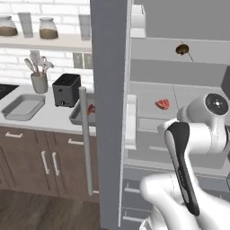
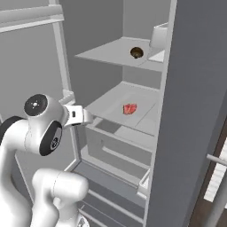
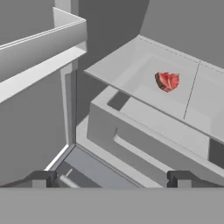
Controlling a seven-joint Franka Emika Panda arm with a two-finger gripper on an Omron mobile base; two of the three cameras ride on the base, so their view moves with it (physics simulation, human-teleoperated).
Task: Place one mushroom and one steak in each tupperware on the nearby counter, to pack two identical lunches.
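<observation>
Left base view alone: tupperware (image 1: 23, 108) on counter (image 1: 49, 120); hand view: pincer (image 3: 111, 178) tips apart, steak (image 3: 167, 81) ahead.

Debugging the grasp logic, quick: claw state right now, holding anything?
Claw: open, holding nothing, fingertips spread wide and pointed toward the fridge shelf with the steak.

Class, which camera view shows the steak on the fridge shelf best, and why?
The hand view: the steak lies nearest and unobstructed on the shelf, with its red marbling visible. The right base view shows it smaller and farther off; the left base view shows it small, beside the arm.
</observation>
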